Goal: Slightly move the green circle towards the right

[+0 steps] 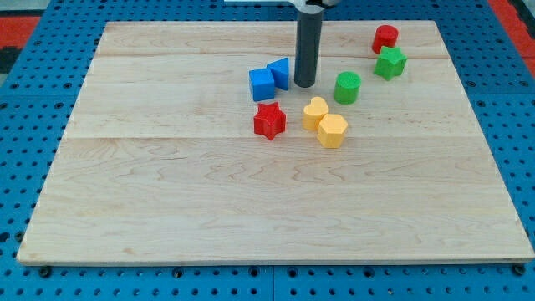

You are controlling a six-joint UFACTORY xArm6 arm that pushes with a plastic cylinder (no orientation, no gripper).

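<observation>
On our pale wooden surface [167,209], which lies on a blue pegboard [25,125], we list the items from the view's left to the view's right. First, a blue cube [262,84], with a blue triangular block [279,73] touching it on its upper right side. Below these, a red star [269,120], apart from the blue pair. Next, our dark rod [305,46], upright, coming down from the view's top edge; my tip [304,86] rests on the surface just to the right of the blue triangular block and to the left of the green circle, with a narrow gap to each. We carry no grasping end effector, only this rod, so nothing is open, closed or gripped, and the tip touches no block that we can make out. Below and slightly right of the tip, a yellow heart-like block [315,113], and touching it at lower right, a yellow hexagon [333,130]. Next, the green circle [348,87], a short upright cylinder, sitting in the upper middle of the surface, just right of the tip, above the yellow pair and well apart from the surface's right edge. Further right and higher, a green star [390,63], and just above it, almost touching, a red circle [385,38] near the surface's top edge.
</observation>
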